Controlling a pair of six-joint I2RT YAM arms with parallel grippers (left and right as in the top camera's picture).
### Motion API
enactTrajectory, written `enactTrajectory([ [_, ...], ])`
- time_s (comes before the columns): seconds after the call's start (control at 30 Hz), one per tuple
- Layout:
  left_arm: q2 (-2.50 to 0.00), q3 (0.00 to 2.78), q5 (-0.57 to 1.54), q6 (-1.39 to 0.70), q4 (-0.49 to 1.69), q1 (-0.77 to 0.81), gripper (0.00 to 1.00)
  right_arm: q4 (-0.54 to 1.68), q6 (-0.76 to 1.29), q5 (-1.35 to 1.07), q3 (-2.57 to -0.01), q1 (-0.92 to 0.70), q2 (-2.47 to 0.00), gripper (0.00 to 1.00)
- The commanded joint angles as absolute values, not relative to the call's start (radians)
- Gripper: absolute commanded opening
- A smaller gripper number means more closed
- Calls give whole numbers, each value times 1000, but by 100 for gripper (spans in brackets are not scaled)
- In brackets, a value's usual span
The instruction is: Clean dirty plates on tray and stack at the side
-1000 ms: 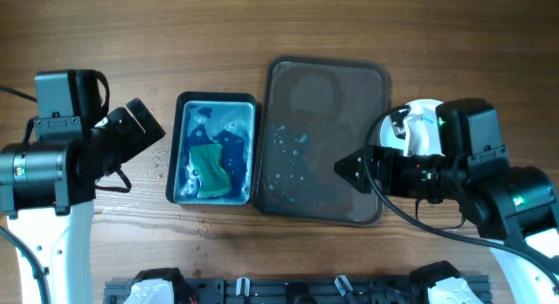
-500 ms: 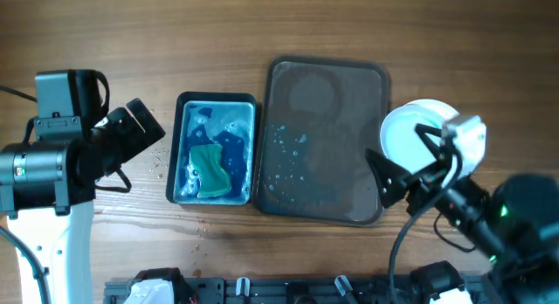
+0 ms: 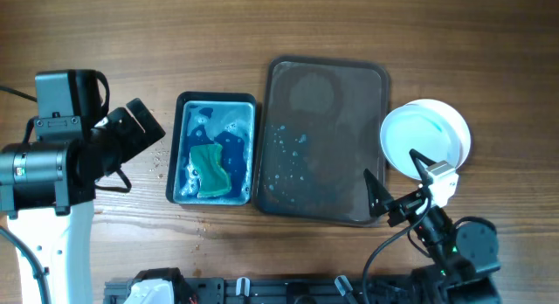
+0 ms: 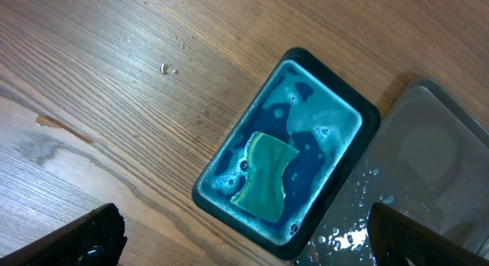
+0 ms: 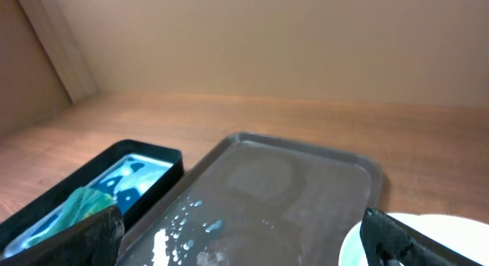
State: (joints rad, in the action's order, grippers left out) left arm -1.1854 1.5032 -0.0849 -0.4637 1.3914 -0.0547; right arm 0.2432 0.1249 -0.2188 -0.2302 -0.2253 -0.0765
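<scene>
plates (image 3: 425, 136) sit stacked just off the right edge of the tray (image 3: 327, 147), about one o'clock from my right gripper (image 3: 390, 167) — the nearer arm, fingers spread wide, holding nothing. left gripper (image 3: 147, 155) — fingers parted too — is well apart at nine o'clock, past the tub (image 3: 216, 98).

A second ago the right arm (image 3: 454, 243) was stretched over the plates (image 3: 426, 138) beside the tray (image 3: 327, 77) and hid most of them. Now it has pulled back, past the near side of the tray. The right gripper (image 3: 397, 183) has moved to just off the tray's near right corner, jaws apart. The plates now show whole, right of the tray.
</scene>
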Motion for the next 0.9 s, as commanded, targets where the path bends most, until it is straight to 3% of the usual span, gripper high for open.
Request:
enactTrajectory([
  [0.0, -1182, 1513, -88, -448, 1389, -56, 100, 100, 109, -203, -124, -219, -3, 100],
  [0.13, -1182, 1513, -88, -448, 1389, -56, 100, -129, 112, -202, 0, -218, -3, 100],
  [0.33, -1182, 1513, -88, -448, 1389, -56, 100, -15, 105, -187, -6, -218, -6, 100],
  [0.87, -1182, 1513, -88, -448, 1389, -56, 100, -14, 105, -187, -6, -218, -17, 100],
])
